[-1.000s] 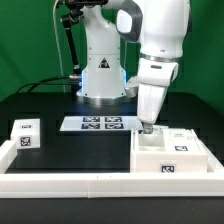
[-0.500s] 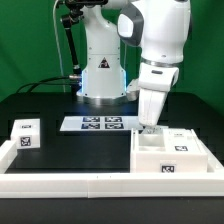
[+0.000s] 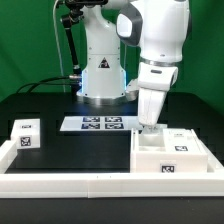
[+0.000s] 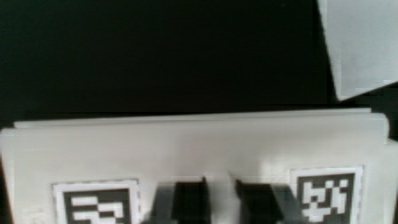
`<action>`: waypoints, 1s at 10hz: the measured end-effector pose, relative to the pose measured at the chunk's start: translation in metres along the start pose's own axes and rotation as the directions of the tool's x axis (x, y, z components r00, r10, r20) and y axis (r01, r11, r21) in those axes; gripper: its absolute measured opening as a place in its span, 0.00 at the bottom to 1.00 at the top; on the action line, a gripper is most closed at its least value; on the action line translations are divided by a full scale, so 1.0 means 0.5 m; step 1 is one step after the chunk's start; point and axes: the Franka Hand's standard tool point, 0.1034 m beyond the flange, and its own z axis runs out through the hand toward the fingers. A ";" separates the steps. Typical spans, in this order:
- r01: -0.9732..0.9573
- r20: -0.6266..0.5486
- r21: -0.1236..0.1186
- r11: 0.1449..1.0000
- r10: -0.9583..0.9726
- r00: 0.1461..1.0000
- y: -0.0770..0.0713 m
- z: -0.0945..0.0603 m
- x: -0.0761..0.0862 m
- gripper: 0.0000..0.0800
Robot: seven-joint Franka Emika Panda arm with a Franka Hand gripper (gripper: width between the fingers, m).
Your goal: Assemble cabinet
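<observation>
The cabinet is a large white box with square tags, lying at the exterior view's right inside the white rail. My gripper points down at a separate white tagged piece by the cabinet's back left edge. In the wrist view that piece fills the lower half, with two tags on it. My gripper has its dark fingers close together with a thin pale strip of that piece between them, so it looks shut on it.
A small white tagged cube stands at the exterior view's left. The marker board lies in front of the robot base. A white rail runs along the front. A white flat piece shows in the wrist view's corner.
The arm's wrist has sunk very slightly over the cabinet's back edge. The cabinet and the cube have not moved.
</observation>
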 end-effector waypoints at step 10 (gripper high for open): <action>0.031 0.051 -0.005 1.000 -0.031 0.998 0.026 -0.083 -0.023 0.09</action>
